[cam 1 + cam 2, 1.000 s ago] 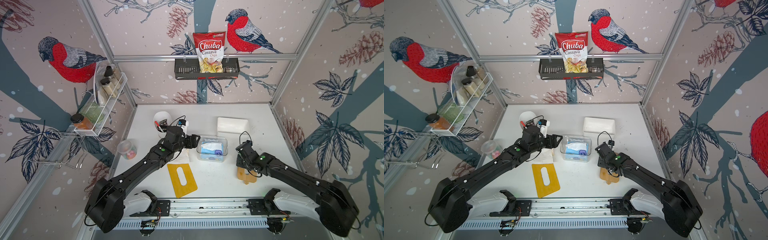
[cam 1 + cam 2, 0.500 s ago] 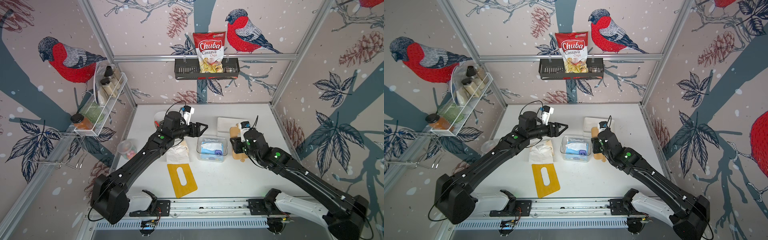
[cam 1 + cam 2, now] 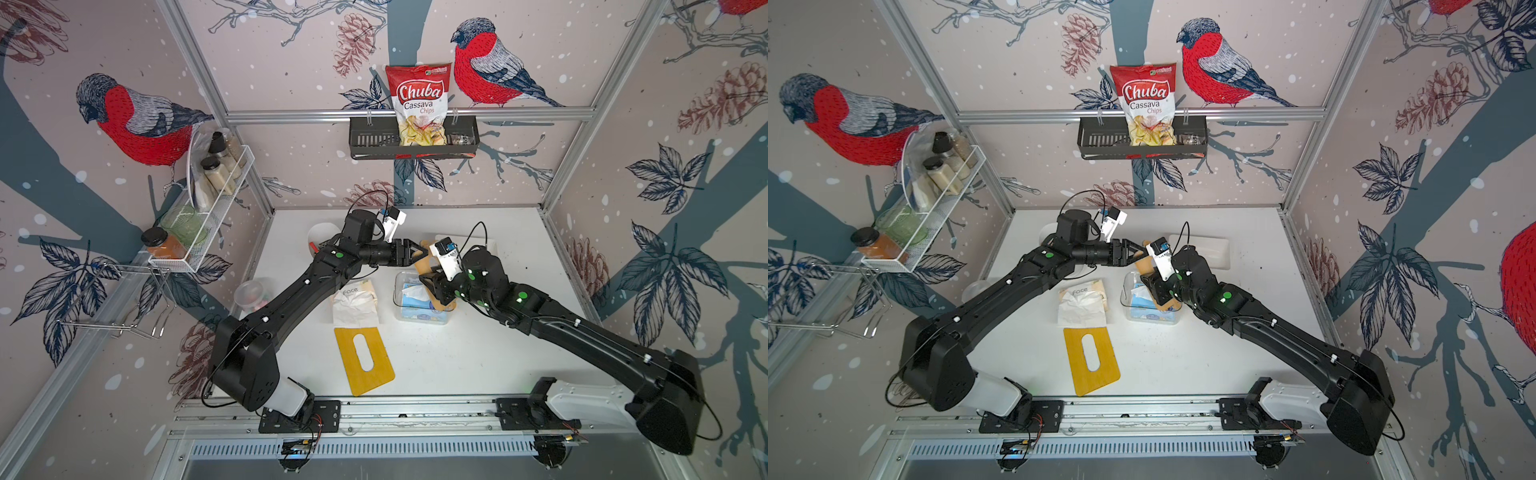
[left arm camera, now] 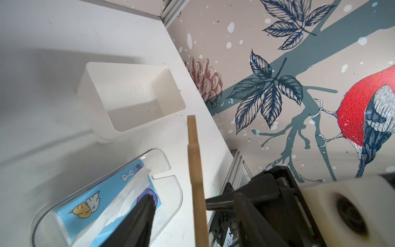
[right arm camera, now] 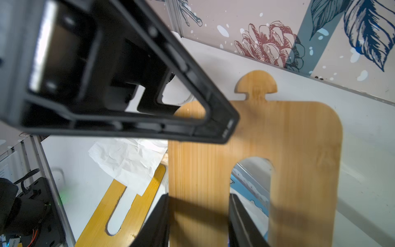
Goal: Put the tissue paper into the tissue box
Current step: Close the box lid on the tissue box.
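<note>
Both arms have come up since a second ago. The right arm [image 3: 582, 332], then low at the front, now holds the wooden lid [image 5: 299, 149] upright over the right rim of the clear tissue box [image 3: 397, 299]. The left arm [image 3: 291, 299] has swung up from beside that box to the lid's top. The right pincer [image 3: 432, 289] is clamped across the strip of wood beside the lid's slot. The left pincer [image 3: 420, 252], narrower than before, straddles the lid's upper edge with its jaws parted; in the left wrist view one finger [image 4: 139, 220] stands clear of the wood. On the back wall, a black basket [image 3: 374, 141] carries a Chuba chips bag [image 3: 417, 99], and a white wire rack [image 3: 232, 183] on the left wall holds jars [image 3: 216, 170]. The clear tissue box contains a blue pack [image 4: 92, 205]. Behind it stands an open white box [image 4: 92, 102], partly hidden by the right arm in both top views. The yellow slotted board [image 3: 374, 382] lies flat in front. A crumpled white pack lies outside the clear box on its left-arm side, its near edge overlapping the yellow board. A round clear tub [image 3: 251, 293] sits near the left wall, and the left arm partly covers a white cup [image 3: 322, 235].
</note>
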Tool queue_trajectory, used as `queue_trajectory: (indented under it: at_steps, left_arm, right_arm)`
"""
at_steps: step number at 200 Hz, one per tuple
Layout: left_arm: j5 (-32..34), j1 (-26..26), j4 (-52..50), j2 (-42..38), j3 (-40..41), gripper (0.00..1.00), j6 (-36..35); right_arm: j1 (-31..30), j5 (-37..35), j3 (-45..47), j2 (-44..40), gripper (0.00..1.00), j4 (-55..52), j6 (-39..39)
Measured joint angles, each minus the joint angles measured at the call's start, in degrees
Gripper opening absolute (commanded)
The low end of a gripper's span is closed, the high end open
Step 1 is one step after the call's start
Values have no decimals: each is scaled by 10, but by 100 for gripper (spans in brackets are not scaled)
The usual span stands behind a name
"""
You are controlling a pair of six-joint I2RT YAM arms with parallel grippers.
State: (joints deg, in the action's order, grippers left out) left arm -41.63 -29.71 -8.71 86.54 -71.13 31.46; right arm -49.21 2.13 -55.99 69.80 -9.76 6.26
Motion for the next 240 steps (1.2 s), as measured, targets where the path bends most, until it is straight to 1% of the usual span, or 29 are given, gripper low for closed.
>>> queue_trajectory:
  at_steps: [46, 60, 65, 67, 87, 109, 114, 118, 121, 123, 138, 155, 166, 176, 194, 212, 240]
  left_arm:
    - [-11, -1, -9, 24, 1, 13, 1]
    - [-5, -1, -8, 27, 3, 4, 8]
    - [-3, -1, -5, 27, 5, 1, 5]
    - [-3, -1, -5, 27, 6, 0, 6]
    - [-7, 3, 8, 27, 17, 0, 16]
    - [-22, 23, 51, 6, 55, 0, 42]
    - [-23, 32, 60, -4, 69, 0, 48]
    - [-24, 40, 68, -13, 81, 0, 59]
    - [-23, 46, 77, -18, 90, 0, 67]
    - [-23, 49, 84, -23, 97, 0, 73]
    - [-23, 75, 138, -60, 151, 0, 114]
    - [-17, 97, 203, -104, 206, 0, 167]
    - [-7, 108, 242, -133, 236, 0, 198]
    - [10, 111, 282, -160, 264, 0, 226]
    - [32, 113, 355, -204, 313, 0, 277]
    - [74, 113, 421, -244, 362, 0, 332]
    - [114, 115, 475, -279, 389, 0, 378]
  right_arm:
    - [-9, -3, -20, 49, 23, 7, -21]
    - [-9, -8, -26, 57, 25, 3, -23]
    - [-9, -10, -26, 59, 28, 1, -23]
    - [-9, -11, -26, 59, 29, 0, -23]
    - [-8, -13, -26, 60, 48, -6, -23]
    - [8, 1, -17, 42, 79, -6, -14]
    - [19, 2, -10, 29, 85, -6, -11]
    - [32, 2, -4, 16, 95, -9, -3]
    - [40, 2, -1, 9, 99, -9, 1]
    - [47, 3, 2, 2, 100, -9, 4]
    - [98, 38, 29, -46, 100, 2, 33]
    - [161, 95, 67, -99, 100, 27, 90]
    - [196, 131, 87, -119, 100, 45, 132]
    - [217, 160, 101, -124, 100, 68, 175]
    - [222, 210, 112, -108, 100, 98, 243]
    - [213, 250, 110, -82, 98, 131, 303]
    - [193, 295, 104, -44, 94, 191, 372]
